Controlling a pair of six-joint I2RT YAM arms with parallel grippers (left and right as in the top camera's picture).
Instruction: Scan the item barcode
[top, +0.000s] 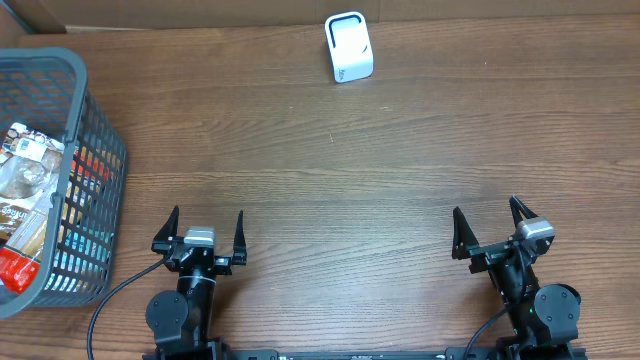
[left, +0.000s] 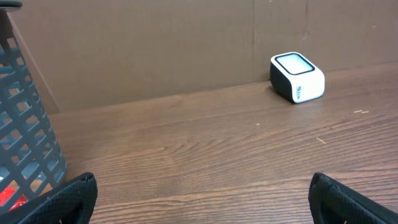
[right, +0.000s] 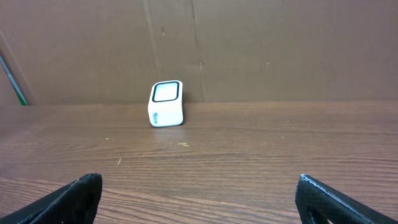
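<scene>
A small white scanner box with a dark-rimmed window (top: 349, 47) stands at the far edge of the wooden table, also seen in the left wrist view (left: 297, 77) and the right wrist view (right: 166, 104). Packaged items (top: 25, 190) lie in a grey mesh basket (top: 95, 150) at the left. My left gripper (top: 206, 228) stands open near the front edge, right of the basket, nothing between its fingers (left: 71, 198). My right gripper (top: 487, 226) is open at the front right, its fingers (right: 326, 199) wide apart over bare wood.
A brown cardboard wall (right: 249, 50) runs behind the scanner along the table's far edge. The basket's side (left: 25, 124) fills the left of the left wrist view. Wood tabletop (top: 340, 170) stretches between the grippers and the scanner.
</scene>
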